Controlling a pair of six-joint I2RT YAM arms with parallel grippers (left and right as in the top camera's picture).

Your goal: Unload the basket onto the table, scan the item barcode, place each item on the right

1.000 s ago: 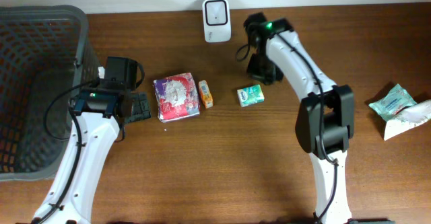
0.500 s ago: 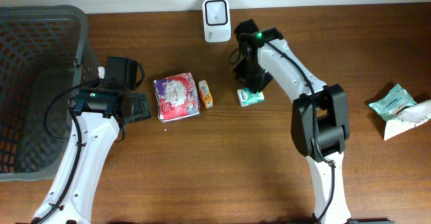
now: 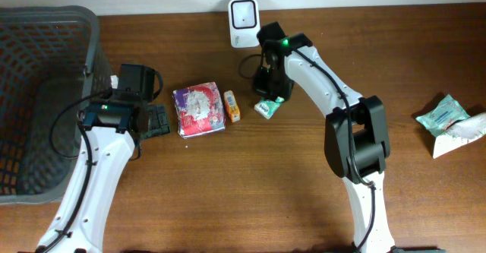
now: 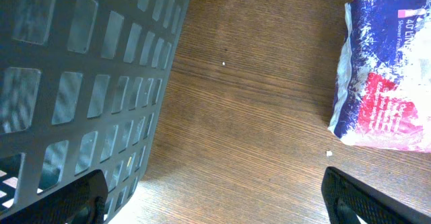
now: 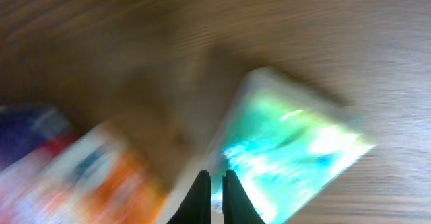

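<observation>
A small green pack (image 3: 265,109) lies tilted on the wooden table, just below the white scanner (image 3: 244,13) at the back edge. My right gripper (image 3: 268,92) hangs right over it. In the right wrist view, which is blurred, the right gripper (image 5: 216,183) is shut, its tips at the left edge of the green pack (image 5: 289,150). Whether they pinch that edge I cannot tell. My left gripper (image 3: 156,120) rests low beside the basket. In the left wrist view the left gripper (image 4: 215,200) stands wide open over bare wood.
A blue, red and white packet (image 3: 199,109) and a small orange box (image 3: 231,105) lie left of the green pack. A dark mesh basket (image 3: 45,25) fills the far left. A teal pouch (image 3: 444,116) and a white item (image 3: 465,131) sit at the right edge.
My right gripper has swung left and down onto the green pack and shut. The pack has slid left and turned. The left arm has not moved.
</observation>
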